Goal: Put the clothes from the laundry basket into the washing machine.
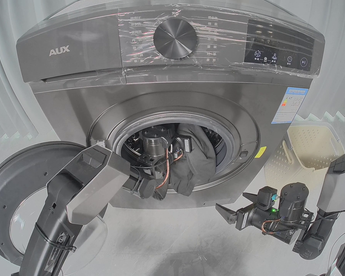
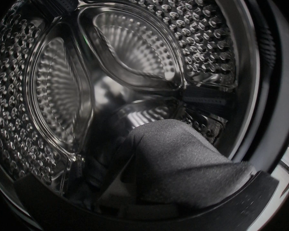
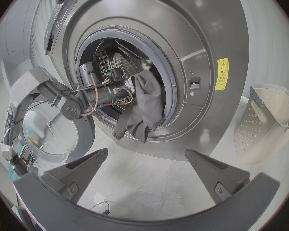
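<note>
The front-loading washing machine (image 1: 84, 108) occupies the centre of the head view. Its round door (image 1: 11, 196) is swung open at the lower left of the frame. A control dial (image 1: 175, 38) is set in the top panel, which is covered by clear plastic film.

The left arm (image 1: 92, 177) is extended from the lower left of the frame into the door opening, with its wrist inside the rim. The left pincer (image 1: 182, 144) is located at the cloth inside the opening. It is nearly closed, clamped on the cloth.

A dark grey garment (image 1: 195, 154) is draped across the lower rim of the opening. Part of it lies inside the drum (image 2: 135, 58) and part hangs outside over the front panel. In the left wrist view, a fold of the garment is seen at the lower centre, against the perforated steel wall.

The right pincer (image 1: 234, 204) is held low at the lower right of the head view, in front of the machine and well apart from the garment. Its fingers (image 3: 86, 167) are spread wide and nothing is held between them.

The cream perforated laundry basket (image 1: 314, 150) stands on the floor at the right of the frame, just beside the machine. A yellow sticker (image 1: 260, 151) is fixed on the front panel between the opening and the basket.
</note>
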{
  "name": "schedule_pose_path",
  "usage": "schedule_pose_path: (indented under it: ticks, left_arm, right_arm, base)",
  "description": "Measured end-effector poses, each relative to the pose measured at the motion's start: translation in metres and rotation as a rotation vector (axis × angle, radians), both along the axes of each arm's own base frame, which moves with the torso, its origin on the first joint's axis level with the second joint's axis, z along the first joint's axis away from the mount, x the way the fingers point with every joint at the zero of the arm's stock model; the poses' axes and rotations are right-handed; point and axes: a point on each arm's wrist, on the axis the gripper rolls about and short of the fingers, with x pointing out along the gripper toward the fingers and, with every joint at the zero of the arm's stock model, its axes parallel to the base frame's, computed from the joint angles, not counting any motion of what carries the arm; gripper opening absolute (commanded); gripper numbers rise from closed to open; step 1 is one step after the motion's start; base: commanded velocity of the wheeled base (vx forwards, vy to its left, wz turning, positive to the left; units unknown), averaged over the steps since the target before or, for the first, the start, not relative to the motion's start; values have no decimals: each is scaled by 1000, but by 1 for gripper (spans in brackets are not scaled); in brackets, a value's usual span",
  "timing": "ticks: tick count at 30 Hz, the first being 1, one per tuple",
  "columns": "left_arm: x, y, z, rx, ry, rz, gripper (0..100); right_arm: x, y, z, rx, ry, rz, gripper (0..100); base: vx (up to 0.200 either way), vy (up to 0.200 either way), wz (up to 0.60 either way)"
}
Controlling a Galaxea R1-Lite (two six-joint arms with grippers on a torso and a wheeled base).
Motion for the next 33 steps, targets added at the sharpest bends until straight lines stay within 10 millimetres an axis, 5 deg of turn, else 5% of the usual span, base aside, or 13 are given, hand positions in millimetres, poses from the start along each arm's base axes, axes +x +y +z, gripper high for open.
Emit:
schedule_pose_path:
  ticks: [12, 13, 23, 33]
  left_arm:
    - [41, 13, 11, -11, 1, 156, 0]
    - [42, 14, 10, -11, 0, 160, 100]
    - [39, 19, 2, -5, 38, 163, 100]
    - [-15, 28, -28, 165, 334, 30, 100]
  right_arm:
    - [-1, 0, -2, -5, 7, 0, 100]
    - [-1, 0, -2, -5, 7, 0, 100]
    - [-1, -1, -2, -5, 8, 0, 100]
    - [0, 0, -1, -4, 6, -1, 100]
  base:
    - [0, 0, 0]
    - [0, 0, 0]
    - [0, 0, 0]
    - [0, 0, 0]
